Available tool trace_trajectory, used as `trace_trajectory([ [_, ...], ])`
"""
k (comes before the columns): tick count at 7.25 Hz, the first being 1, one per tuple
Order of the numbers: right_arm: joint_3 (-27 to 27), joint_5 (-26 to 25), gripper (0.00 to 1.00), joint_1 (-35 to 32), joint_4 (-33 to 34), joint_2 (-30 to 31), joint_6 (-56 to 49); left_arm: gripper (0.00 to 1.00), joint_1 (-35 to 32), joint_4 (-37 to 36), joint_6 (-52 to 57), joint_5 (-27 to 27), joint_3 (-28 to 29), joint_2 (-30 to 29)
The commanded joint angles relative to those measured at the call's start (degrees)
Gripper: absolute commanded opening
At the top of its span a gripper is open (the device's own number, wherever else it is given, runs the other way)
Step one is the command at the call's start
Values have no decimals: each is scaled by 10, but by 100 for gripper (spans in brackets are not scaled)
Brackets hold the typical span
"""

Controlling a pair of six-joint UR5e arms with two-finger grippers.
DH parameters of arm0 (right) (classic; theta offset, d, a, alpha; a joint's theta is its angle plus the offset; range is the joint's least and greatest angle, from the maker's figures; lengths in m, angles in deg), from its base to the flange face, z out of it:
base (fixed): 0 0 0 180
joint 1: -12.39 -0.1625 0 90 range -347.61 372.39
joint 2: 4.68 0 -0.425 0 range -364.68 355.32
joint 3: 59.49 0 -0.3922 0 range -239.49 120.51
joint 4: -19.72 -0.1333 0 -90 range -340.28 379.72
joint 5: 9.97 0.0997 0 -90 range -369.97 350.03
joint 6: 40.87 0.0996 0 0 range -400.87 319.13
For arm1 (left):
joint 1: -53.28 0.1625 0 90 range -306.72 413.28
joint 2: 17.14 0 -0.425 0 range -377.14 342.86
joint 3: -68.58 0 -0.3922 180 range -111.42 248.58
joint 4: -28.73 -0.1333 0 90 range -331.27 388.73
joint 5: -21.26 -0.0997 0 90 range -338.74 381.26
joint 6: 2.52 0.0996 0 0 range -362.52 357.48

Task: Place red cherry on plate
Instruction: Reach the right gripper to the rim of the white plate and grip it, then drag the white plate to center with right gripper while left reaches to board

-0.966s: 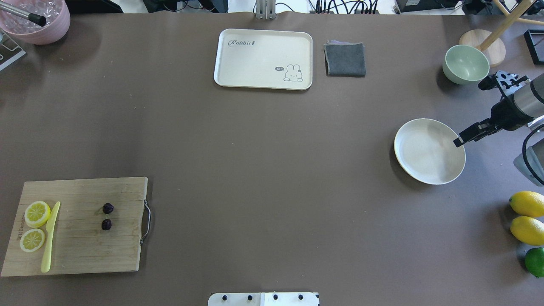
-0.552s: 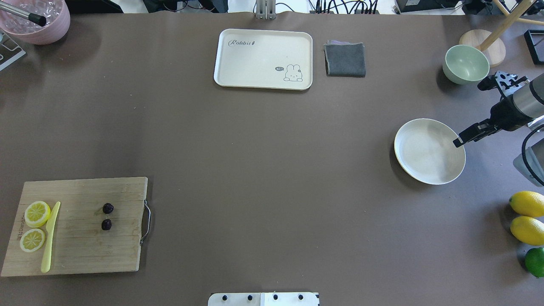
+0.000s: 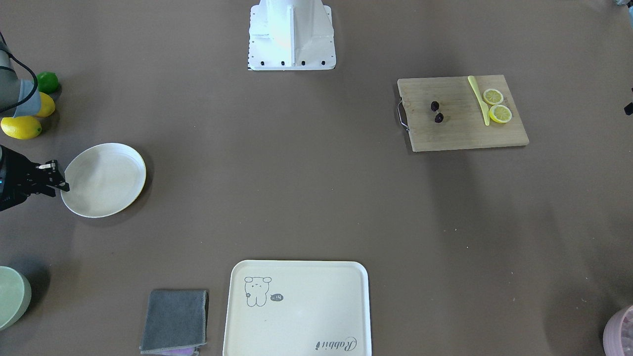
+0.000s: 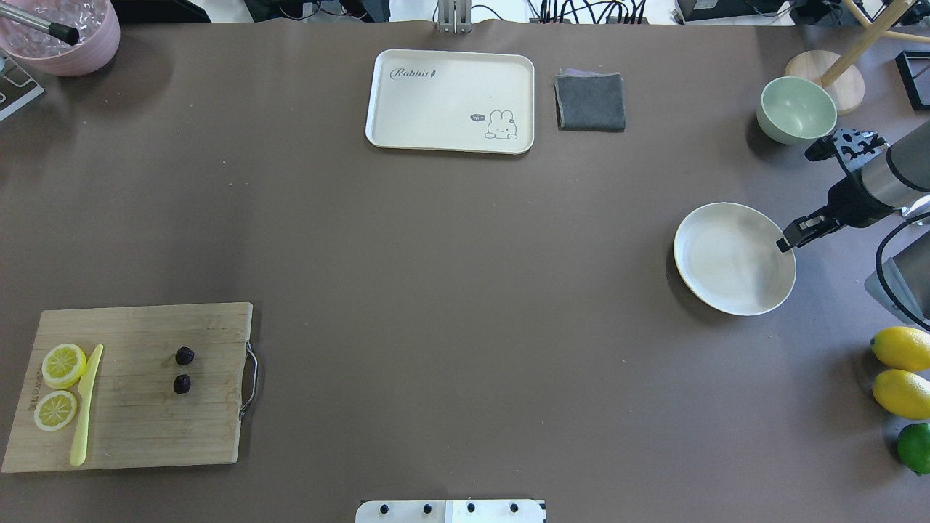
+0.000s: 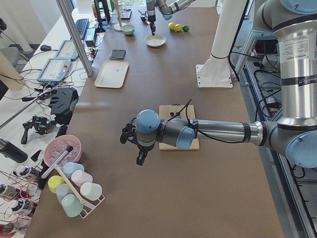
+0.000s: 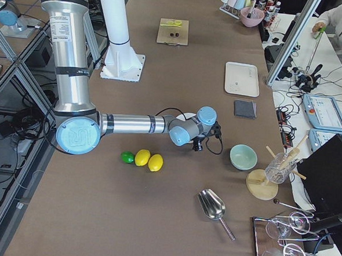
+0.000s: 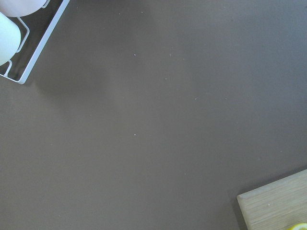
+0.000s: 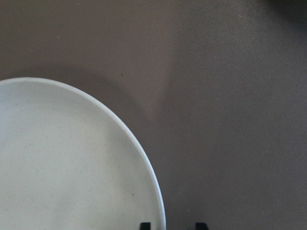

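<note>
The red cherry (image 4: 182, 383) is seen on the wooden cutting board (image 4: 138, 428), far from the right gripper (image 4: 785, 244), its two fruits lined up along the board's short side. The jaws are held apart, with the rim of the plate (image 4: 726, 265) between them. The left gripper (image 5: 140, 157) cannot be judged.

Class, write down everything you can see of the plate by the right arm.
The plate is round, shallow and plain matte cream-white, with a faint yellowish rim edge and fine specks. It is empty and lies flat, right way up, on the brown table, on the robot's right side. The right pincer stands open at its rim, one fingertip either side of the edge in the wrist view; whether they touch it cannot be told.
</note>
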Motion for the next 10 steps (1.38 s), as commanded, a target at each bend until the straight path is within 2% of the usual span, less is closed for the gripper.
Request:
trace_trajectory([
  [1,-1,11,0,1,0,-1,6,98,-1,-1,0,-1,-7,1],
  [2,-4,32,0,1,0,-2,7,97,2,-3,-2,-1,-6,-1],
  [3,-12,51,0,-1,-1,-13,37,97,14,1,-73,2,-17,-7],
  [4,-37,56,0,2,-1,-22,96,95,64,16,-184,-5,-58,-6],
  [5,-79,55,0,22,-2,-27,171,95,91,19,-210,-5,-77,-7],
  [6,-114,38,0,65,-1,-36,255,96,116,28,-216,-5,-92,-7],
  [7,-125,2,0,112,-2,-70,334,97,141,31,-245,-5,-109,-6],
  [8,-133,-55,0,170,-2,-105,412,98,162,50,-324,-21,-117,-5],
  [9,-134,-100,0,219,-1,-137,469,98,210,100,-419,-79,-117,-1],
  [10,-134,-131,0,252,-1,-156,511,98,266,121,-506,-98,-118,-7],
])
